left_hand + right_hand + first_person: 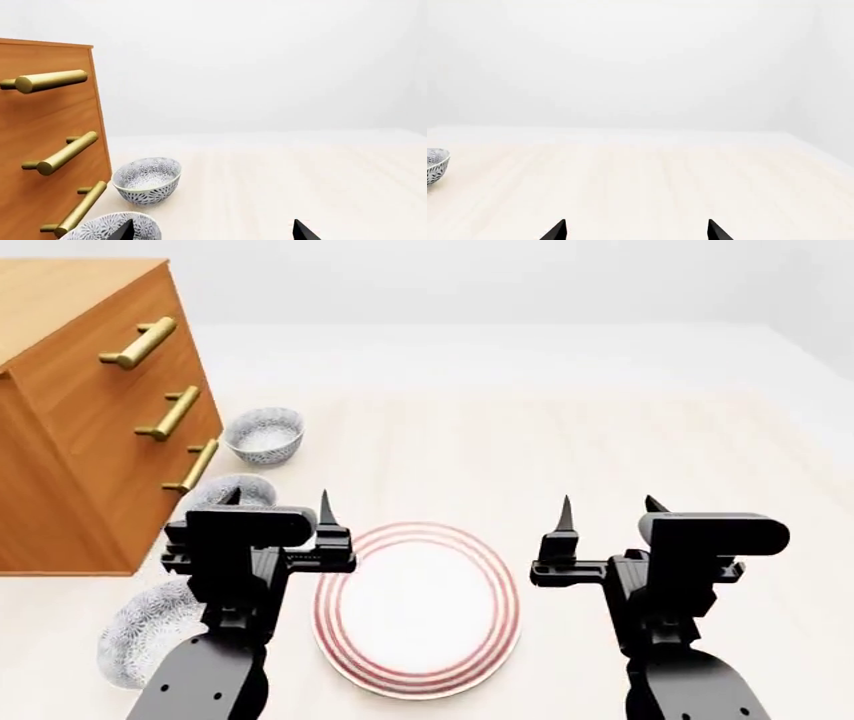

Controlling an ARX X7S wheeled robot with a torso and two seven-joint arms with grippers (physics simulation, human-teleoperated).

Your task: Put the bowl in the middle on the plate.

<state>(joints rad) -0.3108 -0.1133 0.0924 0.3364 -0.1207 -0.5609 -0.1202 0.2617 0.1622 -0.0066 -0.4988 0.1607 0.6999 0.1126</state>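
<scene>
Field notes, from my own position at the bench (601, 420).

Both sets of fingers were spread and held nothing. My left fingers (276, 512) hovered over the bench just left of the plate (416, 602); my right fingers (607, 510) hovered just right of it. In each wrist view only the two dark tips showed, well apart, with bare bench between them.

The plate lay flat between my arms, red rings round the rim, nothing on it.

Three speckled bowls stood in a line along the foot of the wooden drawer chest (80, 420). The far bowl (264, 434) sat nearest the brass handles and was well clear of me. The middle bowl (238, 492) — the one I wanted — stood just ahead of my left fingers and partly hidden behind my left wrist in the head view; the left wrist view showed its rim at the very edge, close to one fingertip, but I could not tell whether they touched. The near bowl (140, 630) lay beside my left forearm.

Progress, as I judged it: nothing done yet. The middle bowl was not gripped, not lifted, and still apart from the plate. Left to do — close my left fingers on its rim, lift it clear of its neighbours and the chest, carry it across to the plate, and set it down.
</scene>
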